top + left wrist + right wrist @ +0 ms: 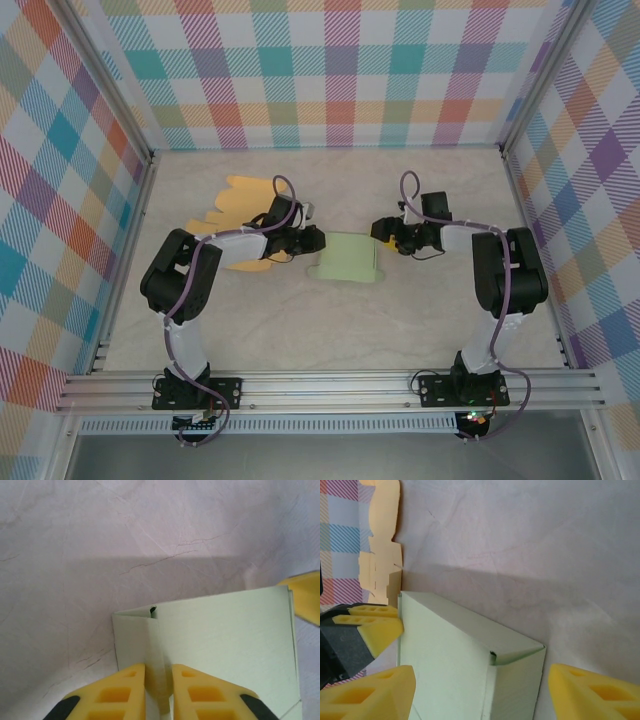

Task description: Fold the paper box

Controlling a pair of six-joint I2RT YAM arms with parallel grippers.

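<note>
At the middle of the table (300, 330), about level between its near and far edges, lies the pale green paper box (348, 258), partly folded, with both arms reaching in to it from either side.

The left gripper (159, 692) meets the box's left end. Its yellow fingers (125, 690) stand almost together, with only a narrow upright fold of the box's paper pinched between them. The fold runs up to a small notch at the box's top edge.

The right gripper (481, 680) stands at the box's right end with its jaws spread wide. One finger sits at each side of a folded corner of the box. Whether either pad touches the paper cannot be told.

Farther back, toward the far left part of the table, a flat tan paper cutout (238, 200) with a scalloped outline lies partly under the left arm.
</note>
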